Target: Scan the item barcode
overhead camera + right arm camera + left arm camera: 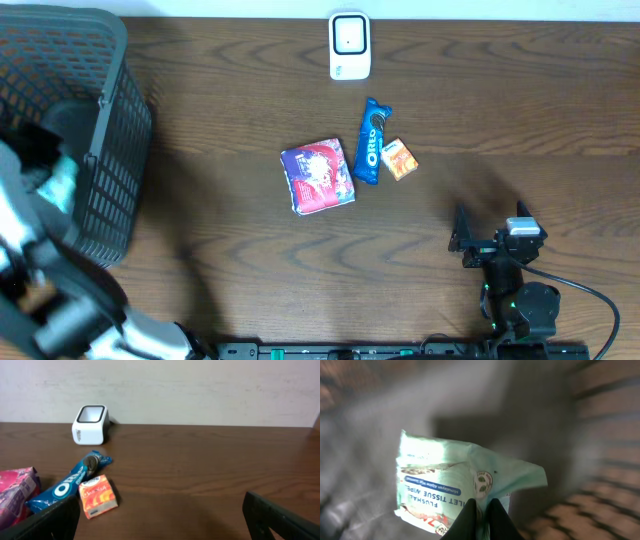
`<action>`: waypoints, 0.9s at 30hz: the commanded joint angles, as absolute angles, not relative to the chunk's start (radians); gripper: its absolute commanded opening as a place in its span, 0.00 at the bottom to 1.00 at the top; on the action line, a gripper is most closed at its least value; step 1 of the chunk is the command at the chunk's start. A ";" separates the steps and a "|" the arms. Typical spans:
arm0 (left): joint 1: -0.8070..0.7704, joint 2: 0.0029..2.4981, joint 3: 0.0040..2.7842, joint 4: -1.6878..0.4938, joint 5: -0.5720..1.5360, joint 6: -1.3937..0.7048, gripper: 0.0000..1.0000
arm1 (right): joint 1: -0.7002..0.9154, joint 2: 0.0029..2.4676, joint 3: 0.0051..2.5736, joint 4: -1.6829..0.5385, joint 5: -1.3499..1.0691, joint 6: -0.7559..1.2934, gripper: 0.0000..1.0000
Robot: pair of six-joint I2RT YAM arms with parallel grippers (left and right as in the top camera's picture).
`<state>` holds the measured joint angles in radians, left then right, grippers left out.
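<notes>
Inside the dark basket [110, 150], the left gripper [482, 508] is pinched shut on a mint-green pack of wipes [445, 482], while the right gripper [466, 240] sits wide open, empty.

I see a mint-green wipes pack [445, 480] with a blue band, a blue cookie pack [370, 140], orange box [399, 158], pink-purple packet [318, 176], white scanner [349, 45], black mesh basket [112, 170], dark wood-grain surface [250, 100].
</notes>
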<state>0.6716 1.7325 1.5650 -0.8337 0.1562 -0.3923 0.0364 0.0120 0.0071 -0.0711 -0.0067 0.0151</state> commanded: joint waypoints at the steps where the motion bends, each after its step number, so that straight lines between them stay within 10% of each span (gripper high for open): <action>1: 0.671 1.488 1.614 -0.803 0.203 -0.394 0.07 | 0.028 0.007 0.006 -0.075 -0.007 0.025 0.99; 14: 0.457 1.092 1.613 -0.609 0.301 -0.355 0.08 | 0.028 0.007 0.006 -0.075 -0.007 0.025 0.99; 16: 0.420 1.102 1.613 -0.645 0.080 -0.356 0.61 | 0.028 0.007 0.006 -0.075 -0.007 0.025 0.99; 18: 0.422 1.126 1.613 -0.675 -0.076 -0.356 0.90 | 0.028 0.007 0.006 -0.075 -0.007 0.025 0.99; 27: 0.545 1.379 1.613 -0.740 -0.203 -0.387 0.98 | 0.028 0.007 0.006 -0.075 -0.007 0.025 0.99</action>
